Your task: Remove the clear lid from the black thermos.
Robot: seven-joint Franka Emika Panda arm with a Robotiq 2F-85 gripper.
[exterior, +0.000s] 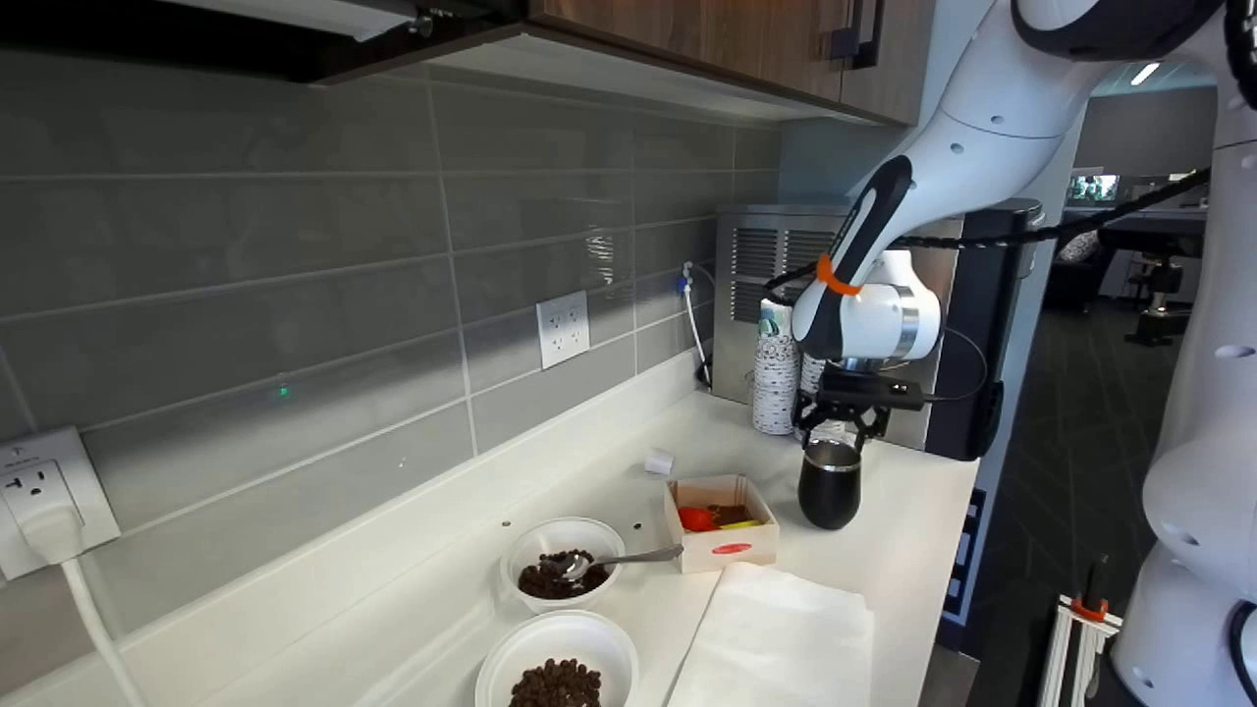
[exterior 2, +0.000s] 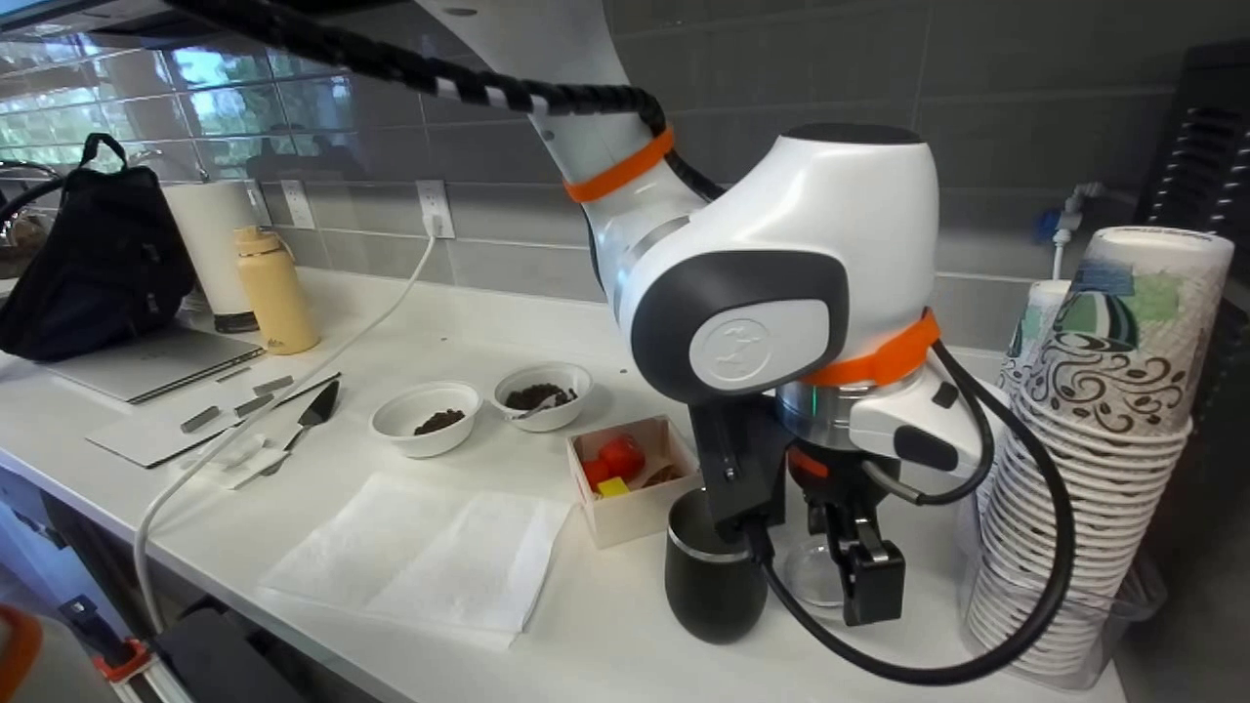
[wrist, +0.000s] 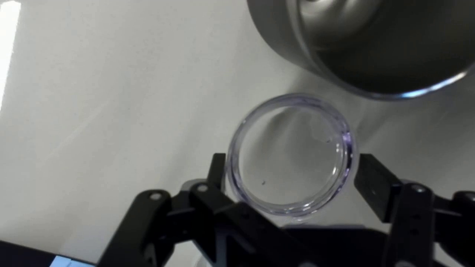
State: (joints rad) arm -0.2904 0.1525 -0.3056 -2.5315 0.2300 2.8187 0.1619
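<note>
The black thermos stands upright on the counter with its steel-rimmed mouth uncovered. It also shows in an exterior view and at the top right of the wrist view. The clear lid is apart from the thermos, held beside it above the counter. It shows faintly behind the thermos in an exterior view and is hidden in the view where the thermos stands in front. My gripper is closed on the lid, its fingers on either side. The left finger is against the rim; so is the right finger.
Stacked paper cups stand close beside the gripper, near a large steel and black machine. A small wooden box with toy food, white bowls of dark cereal and white napkins lie along the counter.
</note>
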